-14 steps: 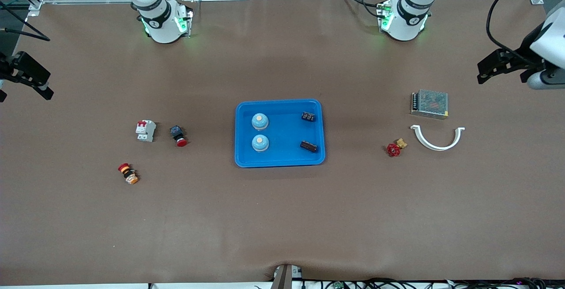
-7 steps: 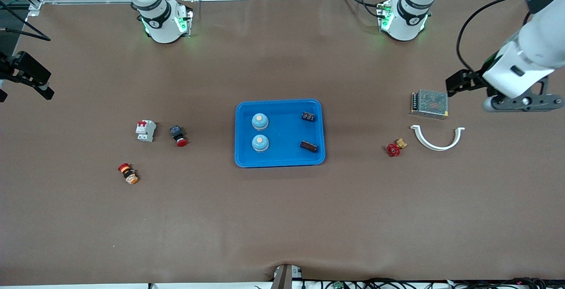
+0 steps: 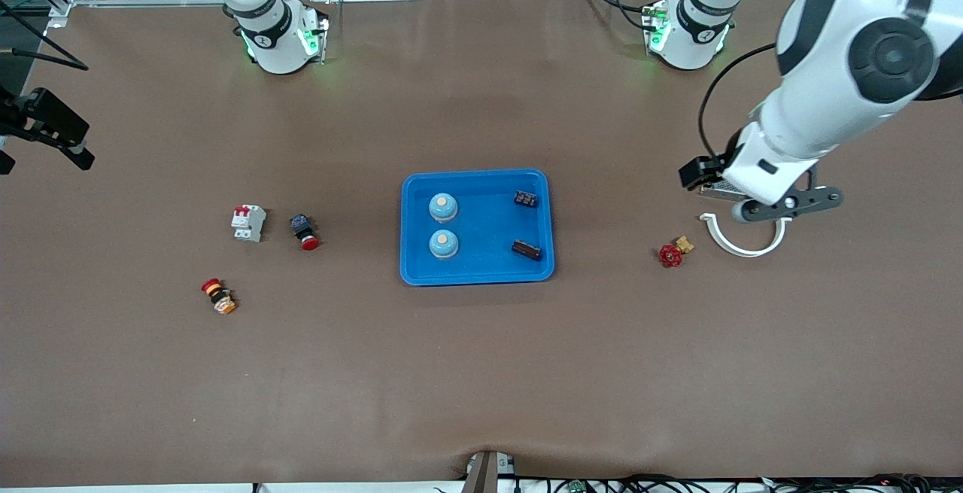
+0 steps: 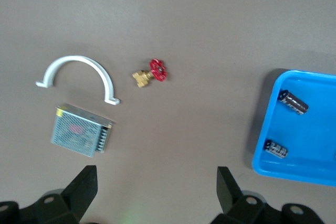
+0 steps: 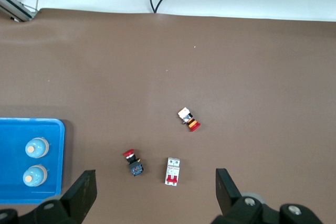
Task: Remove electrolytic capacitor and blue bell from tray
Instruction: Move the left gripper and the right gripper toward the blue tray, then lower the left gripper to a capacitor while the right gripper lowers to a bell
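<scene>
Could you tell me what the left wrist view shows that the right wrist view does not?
Only the left wrist view shows the two capacitors, the red valve, the white clamp and the mesh power supply. Only the right wrist view shows the two bells, the breaker and two push buttons. Both share the blue tray and the brown table.

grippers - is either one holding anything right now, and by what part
Nothing is held. The left gripper is open and empty over the power supply; the right gripper is open and empty at the right arm's end of the table.
</scene>
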